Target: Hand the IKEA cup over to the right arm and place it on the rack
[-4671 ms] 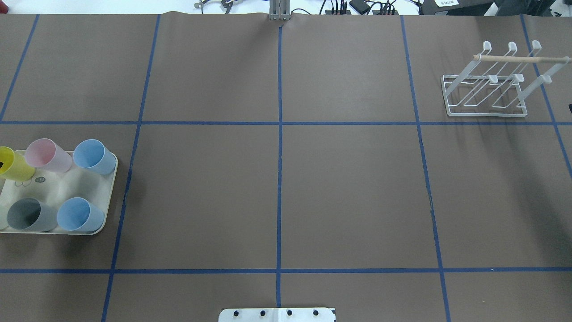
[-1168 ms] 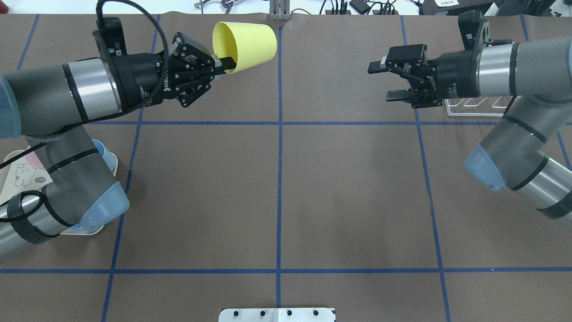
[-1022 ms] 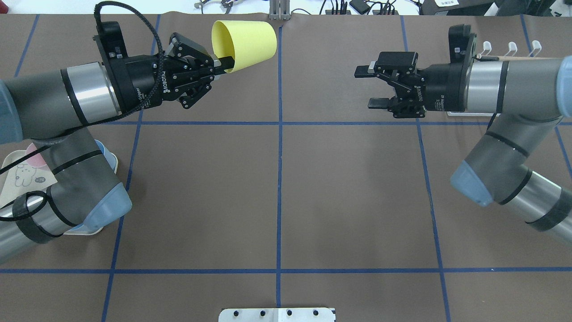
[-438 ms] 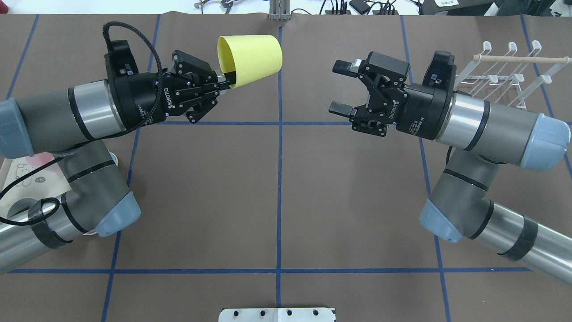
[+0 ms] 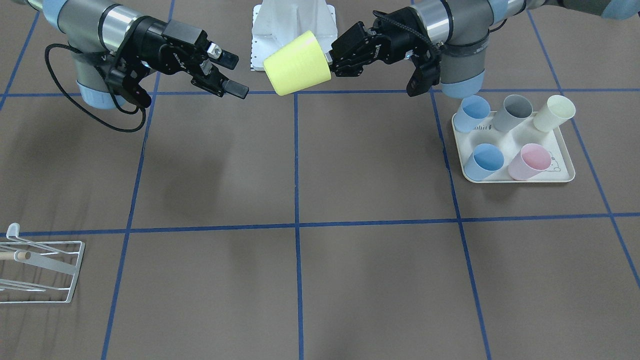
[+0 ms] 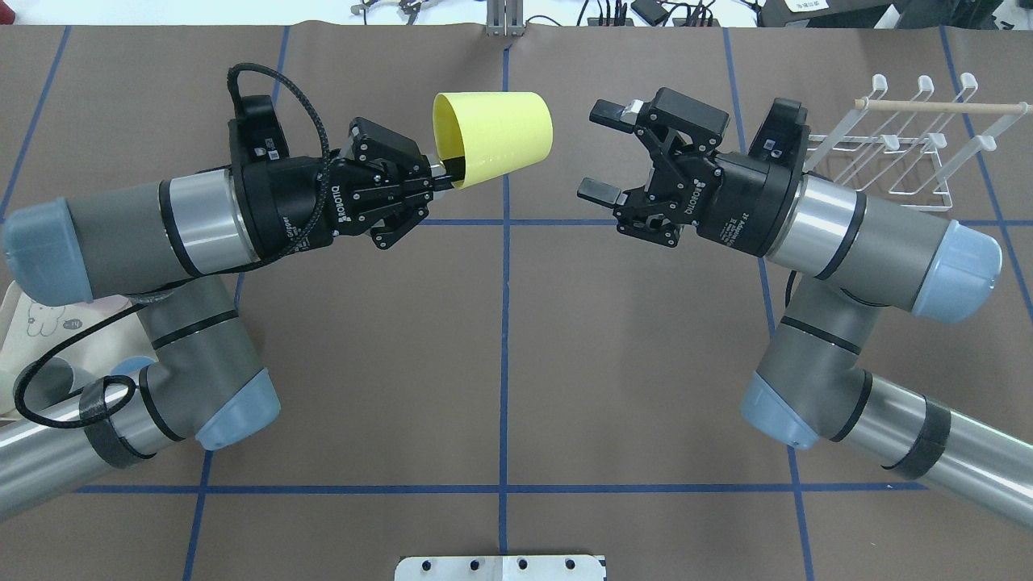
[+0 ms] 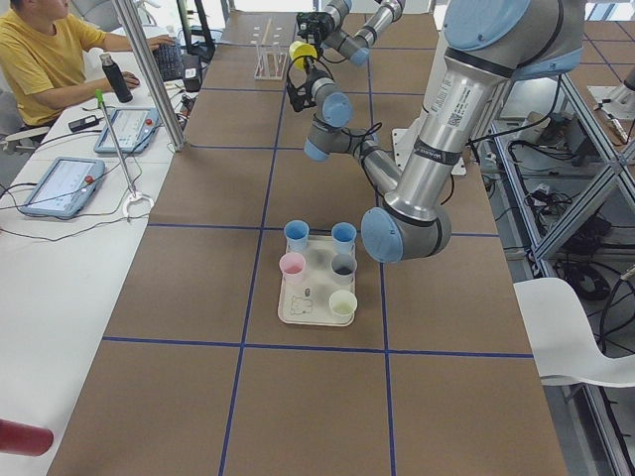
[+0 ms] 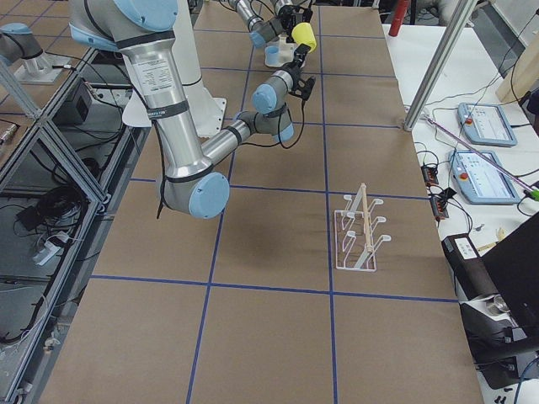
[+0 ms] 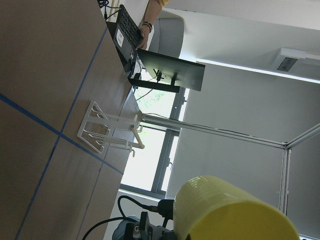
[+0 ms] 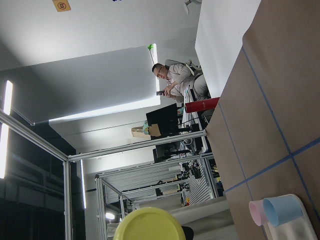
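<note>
The IKEA cup (image 6: 500, 133) is yellow and lies sideways in the air over the table's centre line, its base towards the right arm (image 6: 855, 234). My left gripper (image 6: 448, 169) is shut on its rim, one finger inside the mouth. My right gripper (image 6: 601, 152) is open and faces the cup's base across a short gap, not touching it. The front view shows the same cup (image 5: 297, 70), left gripper (image 5: 330, 57) and right gripper (image 5: 234, 75). The cup's base (image 10: 150, 225) fills the bottom of the right wrist view. The white wire rack (image 6: 888, 145) stands empty at the far right.
A cream tray (image 5: 520, 179) with several cups in blue, grey, cream and pink sits on the robot's left side. The left arm's elbow (image 6: 202, 363) hangs over it. A person (image 7: 40, 59) sits at a side table with tablets beyond the table's edge.
Both arms have closed in on the centre line. The left one carried the yellow cup rightwards and nearer the robot; the right gripper moved left, still open, so the gap is smaller.
</note>
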Action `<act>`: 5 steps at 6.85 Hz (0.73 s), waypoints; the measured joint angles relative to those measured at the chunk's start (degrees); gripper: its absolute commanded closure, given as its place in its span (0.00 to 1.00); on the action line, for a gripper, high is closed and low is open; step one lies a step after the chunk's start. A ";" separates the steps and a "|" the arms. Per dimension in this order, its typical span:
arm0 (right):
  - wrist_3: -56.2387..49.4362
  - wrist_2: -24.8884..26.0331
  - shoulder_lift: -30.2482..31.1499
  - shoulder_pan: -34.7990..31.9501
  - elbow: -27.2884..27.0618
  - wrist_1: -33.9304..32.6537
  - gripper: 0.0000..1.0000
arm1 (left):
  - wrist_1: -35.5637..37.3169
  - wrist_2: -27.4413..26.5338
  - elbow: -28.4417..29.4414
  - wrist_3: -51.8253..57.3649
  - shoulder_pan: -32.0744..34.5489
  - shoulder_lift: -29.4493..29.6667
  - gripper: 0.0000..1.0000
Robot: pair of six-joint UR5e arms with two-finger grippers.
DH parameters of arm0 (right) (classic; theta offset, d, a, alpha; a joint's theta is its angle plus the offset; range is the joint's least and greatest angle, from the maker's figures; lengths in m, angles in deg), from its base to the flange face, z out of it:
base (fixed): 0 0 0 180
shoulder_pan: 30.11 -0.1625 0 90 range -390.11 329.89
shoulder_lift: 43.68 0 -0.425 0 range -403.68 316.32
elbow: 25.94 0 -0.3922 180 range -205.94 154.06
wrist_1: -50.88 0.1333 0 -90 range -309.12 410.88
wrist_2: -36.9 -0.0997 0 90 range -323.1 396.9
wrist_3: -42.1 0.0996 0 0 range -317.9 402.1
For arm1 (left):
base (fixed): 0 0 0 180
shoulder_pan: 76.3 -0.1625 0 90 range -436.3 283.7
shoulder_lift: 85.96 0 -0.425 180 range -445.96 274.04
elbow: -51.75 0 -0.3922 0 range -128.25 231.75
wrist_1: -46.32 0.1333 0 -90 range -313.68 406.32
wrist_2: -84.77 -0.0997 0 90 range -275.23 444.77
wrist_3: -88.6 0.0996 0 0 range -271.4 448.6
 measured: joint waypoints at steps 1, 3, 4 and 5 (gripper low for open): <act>0.02 0.74 -0.27 0.60 0.07 0.10 0.01 | 0.02 -0.03 0.18 0.04 -0.18 0.19 1.00; 0.08 2.66 -0.45 2.02 -0.16 0.43 0.01 | 0.05 -0.17 0.60 0.23 -0.83 0.40 1.00; 0.10 3.97 -0.50 2.78 -0.33 0.49 0.01 | 0.08 -0.26 0.71 0.35 -1.29 0.54 1.00; 0.11 5.01 -0.62 3.29 -0.36 0.50 0.01 | 0.10 -0.35 0.87 0.43 -1.65 0.73 1.00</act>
